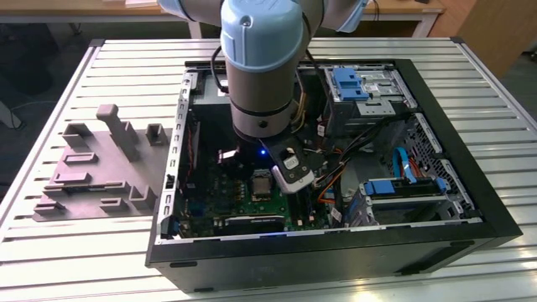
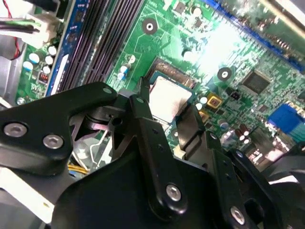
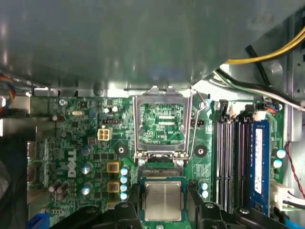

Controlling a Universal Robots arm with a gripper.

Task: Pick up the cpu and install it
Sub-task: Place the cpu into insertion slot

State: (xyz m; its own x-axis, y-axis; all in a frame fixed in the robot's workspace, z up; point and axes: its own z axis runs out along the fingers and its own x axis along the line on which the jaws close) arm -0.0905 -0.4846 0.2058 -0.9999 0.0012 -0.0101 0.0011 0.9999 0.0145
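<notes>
So the arm reaches down into the open black computer case (image 1: 336, 251), and the black claw (image 3: 163, 191) is parked low over the green motherboard (image 3: 86, 143). The cpu (image 3: 163, 202), a small thin square chip with a pale silvery metal top, lies flat right inside the claw's span, framed by the dark rim of the rectangular socket (image 3: 162, 173). Honestly I can't tell whether the claw is pinching the chip or has let go of it; it straddles it closely either way.

Just past the claw, the hinged silver metal retention frame (image 3: 138, 129) is flipped open. The black memory slots (image 3: 233, 152) run off to one side. The grey plastic fixture block (image 1: 92, 170) sits well away from the claw, outside the case.

My read: pickup is done and this is the seating step, close to finished. I'd say it calls for the chip dead flat and square with the socket, with no sideways drag. The frame isn't closed over it yet.
</notes>
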